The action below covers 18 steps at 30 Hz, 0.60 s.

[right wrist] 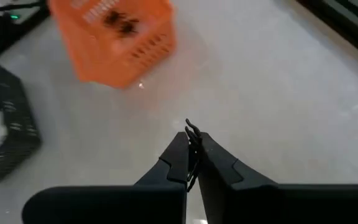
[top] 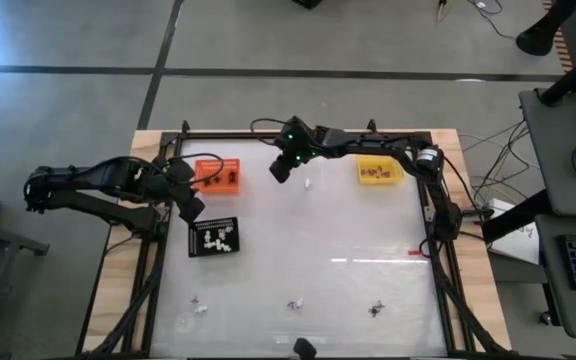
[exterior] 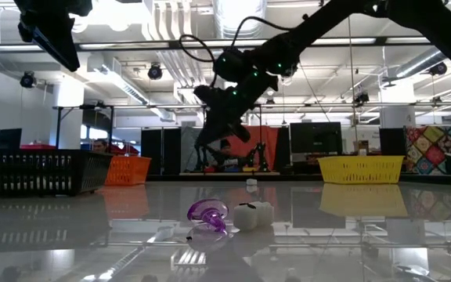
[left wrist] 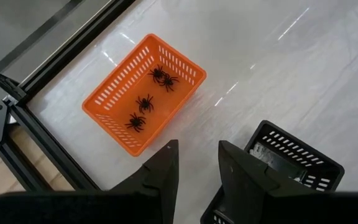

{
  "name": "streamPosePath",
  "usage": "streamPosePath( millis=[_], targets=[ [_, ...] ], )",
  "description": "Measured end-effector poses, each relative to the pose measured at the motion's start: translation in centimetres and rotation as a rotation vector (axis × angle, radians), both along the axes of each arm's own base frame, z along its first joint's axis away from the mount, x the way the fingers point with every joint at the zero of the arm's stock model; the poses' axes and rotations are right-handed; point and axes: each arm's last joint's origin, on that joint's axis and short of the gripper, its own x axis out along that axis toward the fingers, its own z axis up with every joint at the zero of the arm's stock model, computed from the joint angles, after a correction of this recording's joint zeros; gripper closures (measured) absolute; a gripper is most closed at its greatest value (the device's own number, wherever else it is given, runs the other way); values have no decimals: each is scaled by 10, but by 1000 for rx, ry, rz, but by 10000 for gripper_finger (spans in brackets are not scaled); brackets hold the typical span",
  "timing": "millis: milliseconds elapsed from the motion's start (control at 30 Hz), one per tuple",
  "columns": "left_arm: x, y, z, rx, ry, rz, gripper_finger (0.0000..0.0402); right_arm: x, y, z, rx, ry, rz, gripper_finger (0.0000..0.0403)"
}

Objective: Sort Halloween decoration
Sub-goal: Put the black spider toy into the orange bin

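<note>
Spiders (left wrist: 145, 102), four black ones, lie in the orange tray (top: 218, 175) near the tabletop's far left corner. Beside it hovers the left gripper (top: 190, 207), fingers parted and empty, above the black tray (top: 213, 237) of white trinkets (top: 216, 238). Farther right, the right gripper (right wrist: 192, 152) is raised, pinched on a thin black trinket (right wrist: 193, 132). The yellow tray (top: 380, 171) sits at the far right.

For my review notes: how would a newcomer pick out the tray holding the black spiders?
On the white table, look to the far edge by the left arm. The orange tray sits there with black spiders inside. The black tray beside it holds white trinkets; the yellow tray stands apart.
</note>
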Motion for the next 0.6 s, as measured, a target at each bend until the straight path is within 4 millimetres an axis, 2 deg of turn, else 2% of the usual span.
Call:
streamPosePath(
  millis=[133,300,600],
  targets=[
    [0,0,0,0,0,0,306,6,1,11,-8,-43,-5,393],
    [0,0,0,2,2,-4,306,24,7,20,7,-130,-21,394],
    [0,0,0,9,11,-22,306,76,31,28,23,-224,29,394]
  ],
)
